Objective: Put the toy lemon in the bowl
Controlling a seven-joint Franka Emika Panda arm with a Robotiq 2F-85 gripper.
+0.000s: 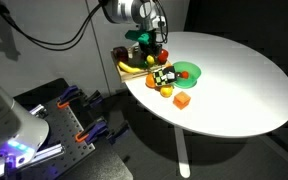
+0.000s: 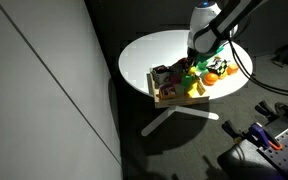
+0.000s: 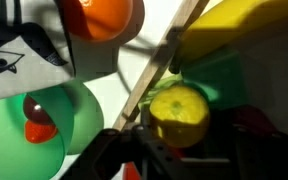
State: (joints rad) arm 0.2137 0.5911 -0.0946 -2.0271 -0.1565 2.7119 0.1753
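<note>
As the tool straddles the toy lemon, grip impossible to tell, bowl nearby

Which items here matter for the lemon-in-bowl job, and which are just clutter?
Job:
- toy lemon
- green bowl

Lying about:
- toy banana
- orange cube
- small yellow piece
- toy orange
- wooden tray
</note>
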